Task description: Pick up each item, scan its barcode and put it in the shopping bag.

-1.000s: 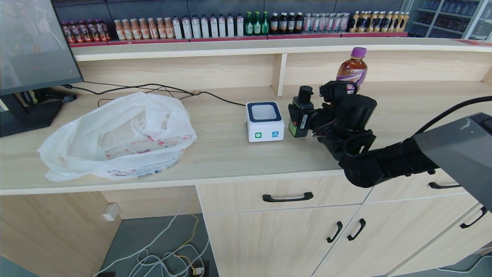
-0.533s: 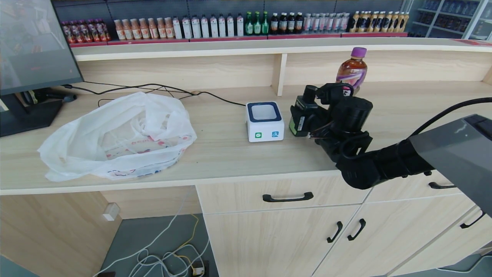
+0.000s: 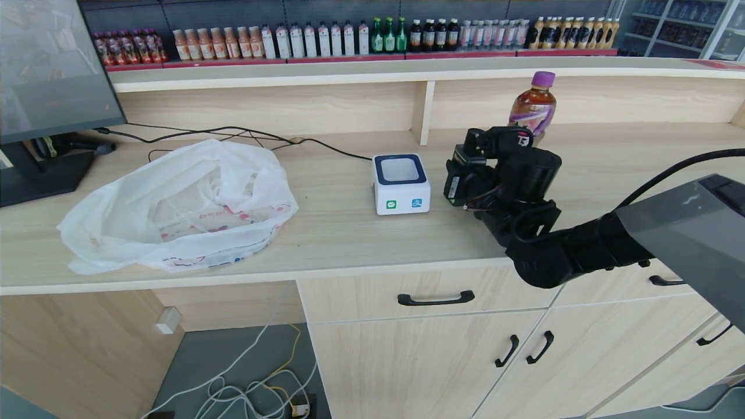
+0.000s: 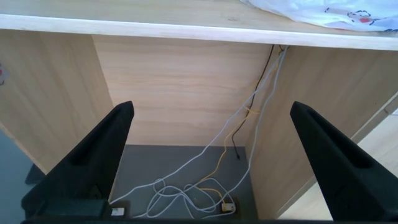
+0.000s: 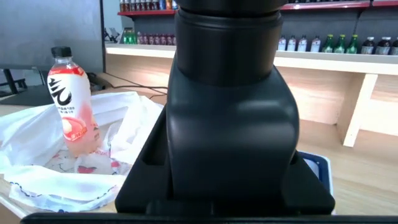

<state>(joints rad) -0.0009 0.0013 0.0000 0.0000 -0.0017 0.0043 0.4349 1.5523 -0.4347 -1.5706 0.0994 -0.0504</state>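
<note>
My right gripper (image 3: 474, 167) is shut on a small black bottle (image 3: 456, 181) with a black cap, held above the counter just right of the white barcode scanner (image 3: 400, 183). The right wrist view shows the black bottle (image 5: 227, 124) close up, with the scanner (image 5: 316, 169) behind it. The white shopping bag (image 3: 174, 203) lies open on the counter's left part; a pink drink bottle (image 5: 71, 102) stands inside the bag (image 5: 37, 162). A brown drink with a purple cap (image 3: 533, 103) stands at the back, behind my right wrist. My left gripper (image 4: 211, 162) hangs open above the level of the counter.
A monitor on a stand (image 3: 46, 70) fills the counter's far left, and black cables (image 3: 233, 132) run behind the bag. A raised wooden ledge (image 3: 419, 75) borders the back. Drawers (image 3: 436, 299) sit under the counter, and loose wires (image 4: 205, 186) lie on the floor.
My right gripper has turned the black bottle and drawn it slightly right and back, so its green label now faces away. The bag and scanner are unchanged.
</note>
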